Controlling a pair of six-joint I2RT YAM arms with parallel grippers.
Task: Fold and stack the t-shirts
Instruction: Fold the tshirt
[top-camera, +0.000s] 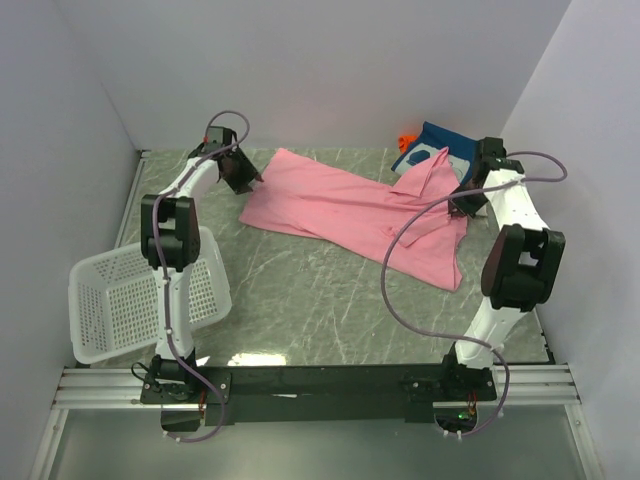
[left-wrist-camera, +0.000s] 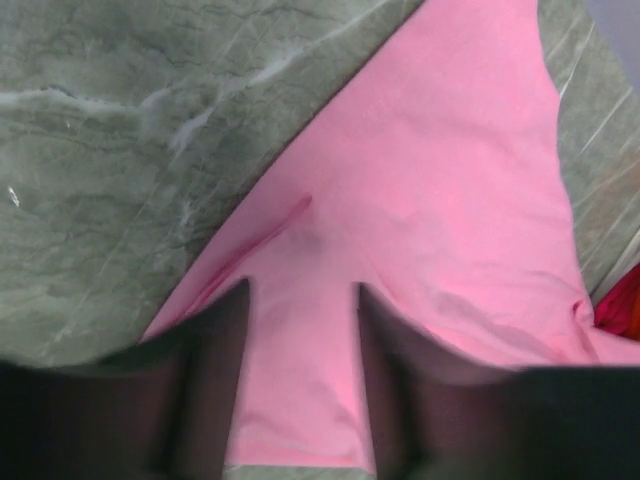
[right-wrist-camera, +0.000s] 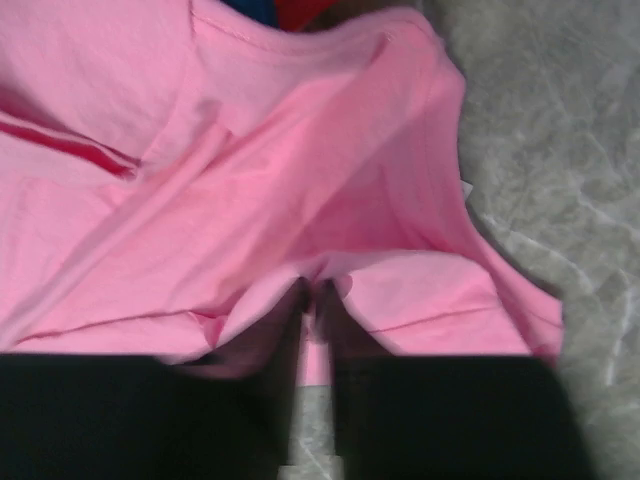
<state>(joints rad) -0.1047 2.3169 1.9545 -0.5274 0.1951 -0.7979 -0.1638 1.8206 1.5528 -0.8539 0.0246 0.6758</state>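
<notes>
Grey-green marbled surface is enclosed by plain white walls on the far, left and right sides. A white plastic mesh basket is tilted over the near-left edge of the surface, beside the left arm. The pink t-shirt is spread loosely across the far half of the surface, running diagonally from far left to mid right, wrinkled and not folded flat. A folded navy t-shirt with white print is seen in the far-right corner, partly covered by a raised pink flap, and a scrap of orange t-shirt is visible just behind it. The left claw is placed low at the far-left edge of the pink t-shirt. In the left wrist view its fingers are held apart, with flat pink cloth seen in the gap, and nothing is gripped. The right claw is placed at the right end of the pink t-shirt, just in front of the navy t-shirt. In the right wrist view its jaws are almost fully closed and a bunched fold of pink cloth is pinched at the tips, with the cloth drawn up into ridges around them. A sliver of red cloth is seen at the top edge of that view.
</notes>
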